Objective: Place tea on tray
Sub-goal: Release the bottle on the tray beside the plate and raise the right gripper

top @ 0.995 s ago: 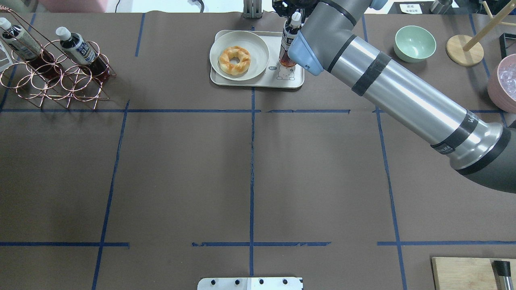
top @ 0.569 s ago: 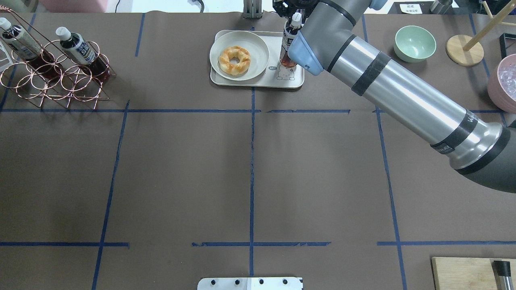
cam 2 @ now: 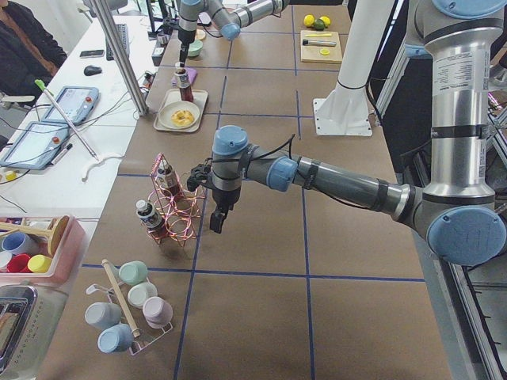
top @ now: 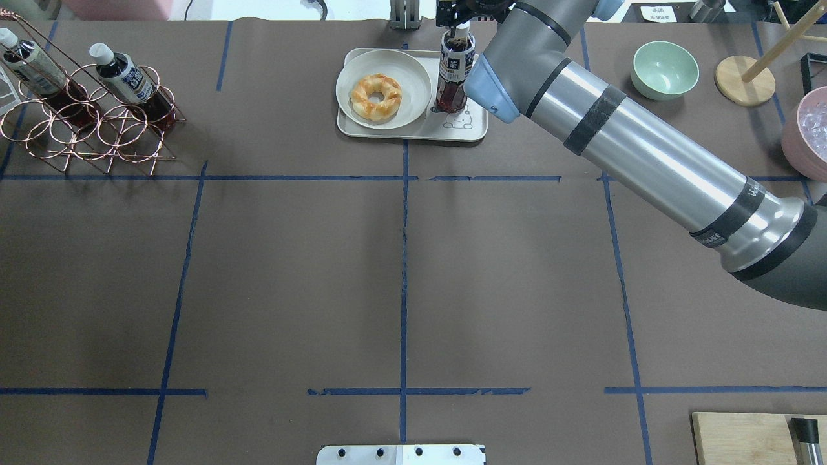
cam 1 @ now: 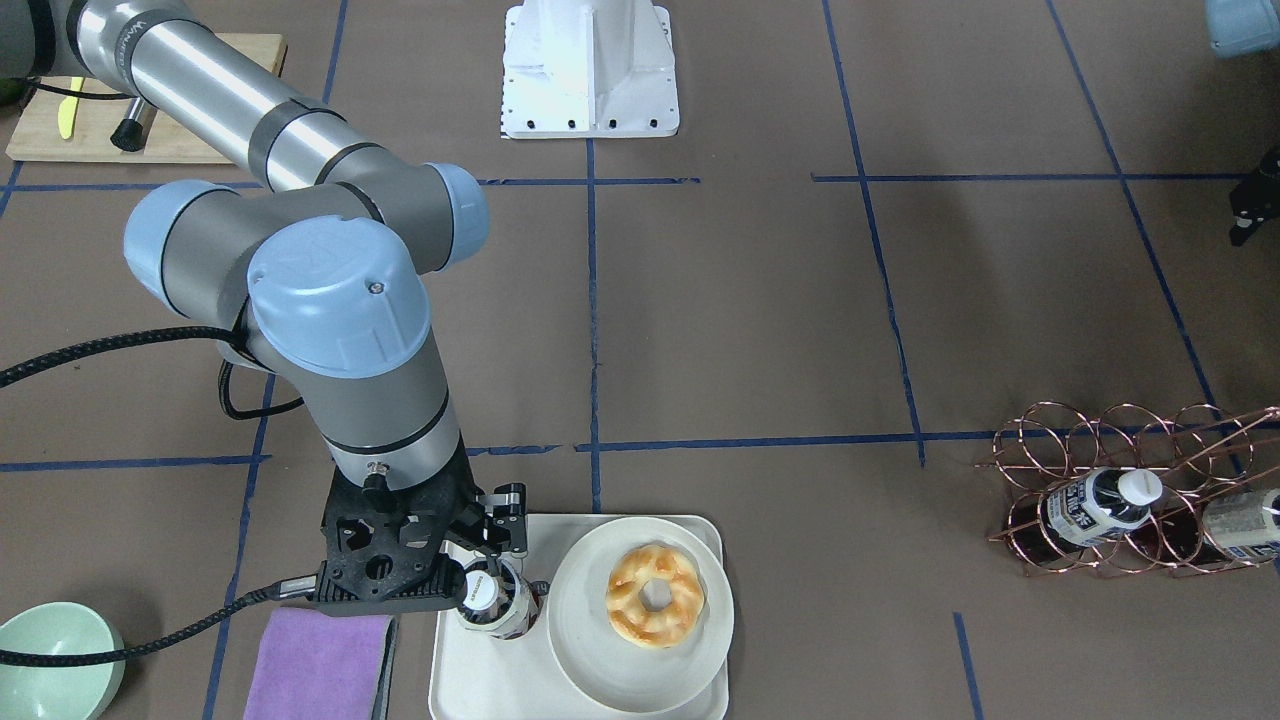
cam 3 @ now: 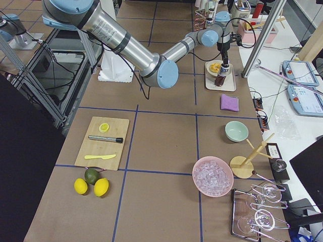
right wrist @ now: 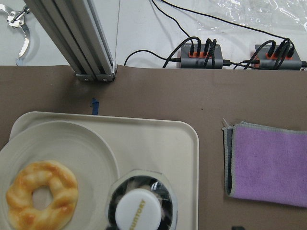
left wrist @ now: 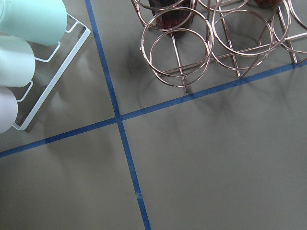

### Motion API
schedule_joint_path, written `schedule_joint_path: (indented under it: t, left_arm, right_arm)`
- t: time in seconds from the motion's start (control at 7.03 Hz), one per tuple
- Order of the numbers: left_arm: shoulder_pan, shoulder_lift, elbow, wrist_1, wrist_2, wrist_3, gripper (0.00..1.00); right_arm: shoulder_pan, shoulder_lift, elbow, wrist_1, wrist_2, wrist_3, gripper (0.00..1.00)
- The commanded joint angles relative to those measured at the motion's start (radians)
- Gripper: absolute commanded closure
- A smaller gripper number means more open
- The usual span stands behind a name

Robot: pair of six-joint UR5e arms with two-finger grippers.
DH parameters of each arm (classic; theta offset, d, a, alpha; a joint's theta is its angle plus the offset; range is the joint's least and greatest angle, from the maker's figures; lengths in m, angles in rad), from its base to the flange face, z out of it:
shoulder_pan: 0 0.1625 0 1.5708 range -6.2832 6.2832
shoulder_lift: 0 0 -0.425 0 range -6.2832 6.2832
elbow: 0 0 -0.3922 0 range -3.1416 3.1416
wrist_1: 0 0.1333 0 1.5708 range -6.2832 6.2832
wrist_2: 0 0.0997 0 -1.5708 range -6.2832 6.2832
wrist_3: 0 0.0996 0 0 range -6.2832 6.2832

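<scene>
The tea [top: 453, 71], a small bottle of dark liquid with a white cap, stands upright on the cream tray [top: 475, 129] to the right of the plate, just above the drawn bear. It also shows in the front view [cam 1: 495, 605] and the right wrist view [right wrist: 139, 211]. My right gripper [top: 460, 16] points down over it, and its fingers are opening at the cap [cam 1: 485, 570]. Two more bottles [top: 123, 74] lie in the copper wire rack [top: 97, 129] at far left. My left gripper [cam 2: 215, 222] hovers near that rack. I cannot tell whether it is open.
A round plate [top: 413, 71] with a doughnut [top: 376, 97] fills the tray's left part. A purple cloth [cam 1: 315, 660] lies beside the tray. A green bowl [top: 665, 68], a wooden stand [top: 744, 81] and a pink ice bowl [top: 807, 129] are at far right. A wooden board [top: 743, 439] is at near right.
The tea bottle was held in the right gripper; now it stands upright on the tray and has shifted slightly left. The gripper stayed almost in place as it opened.
</scene>
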Motion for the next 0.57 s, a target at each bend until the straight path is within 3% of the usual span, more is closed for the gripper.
schedule_joint_path:
  t: [0.0,0.28,0.43]
  left_arm:
    - [0.0,0.0,0.001,0.0,0.001,0.0,0.0]
    - [0.0,0.0,0.007,0.0,0.001,0.002,0.0]
    - [-0.001,0.001,0.007,0.0,0.001,0.002,0.0]
  right_arm:
    - [0.006,0.004,0.009,0.001,0.024,-0.001,0.0]
    - [0.067,-0.04,0.111,-0.03,0.191,-0.001,0.0]
    - [0.072,-0.147,0.305,-0.116,0.212,-0.007,0.0]
